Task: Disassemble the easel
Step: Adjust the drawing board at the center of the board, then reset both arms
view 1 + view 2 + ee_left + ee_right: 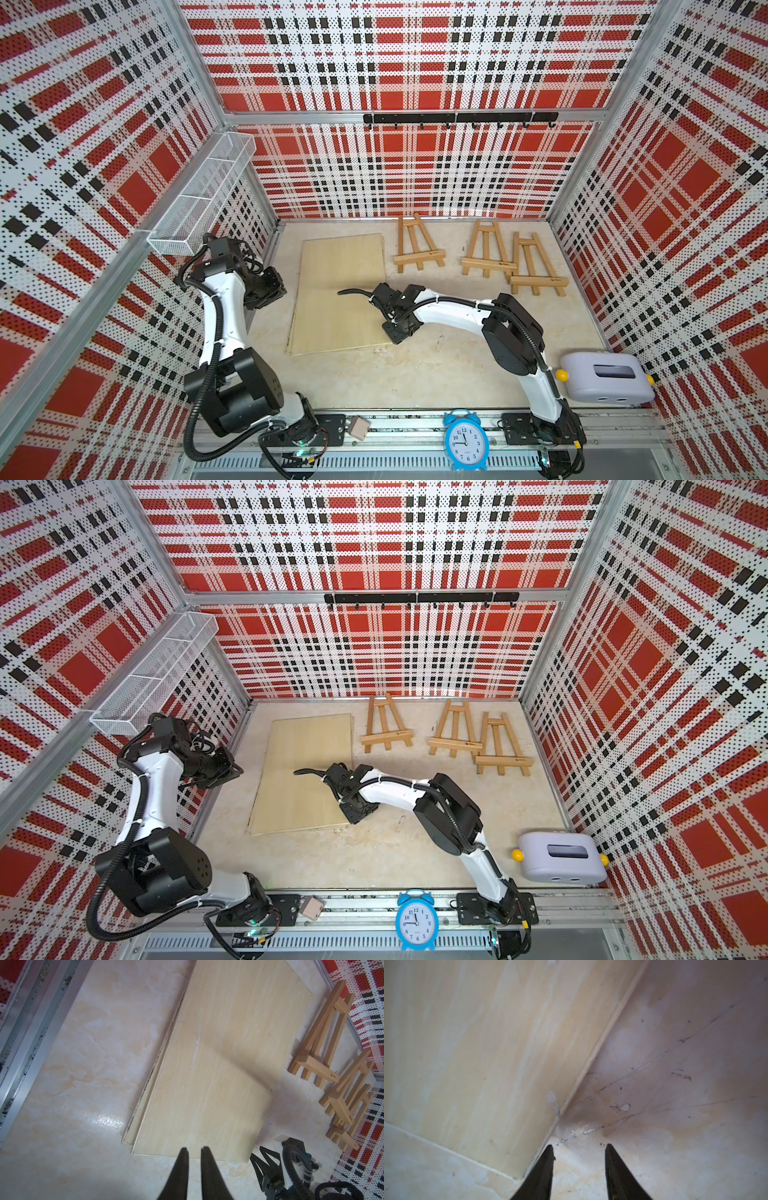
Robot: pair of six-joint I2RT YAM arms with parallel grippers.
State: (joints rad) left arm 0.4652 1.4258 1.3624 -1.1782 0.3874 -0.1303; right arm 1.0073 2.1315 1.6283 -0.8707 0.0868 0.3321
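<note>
Right gripper (579,1147): jaws stood partly apart with nothing between them, pointing down just beside the near right corner of the plywood boards.
Left gripper (194,1149): fingers were drawn to a narrow gap and empty, held high by the left wall.
Plywood boards (340,291): two thin sheets lay flat and stacked, the upper one shifted slightly off the lower.
Left easel (417,245): lay flat by the far wall, alone.
Middle easel (488,249): lay flat, its ledge touching the right easel (534,266).
Table (415,365): pale marbled surface under everything.
</note>
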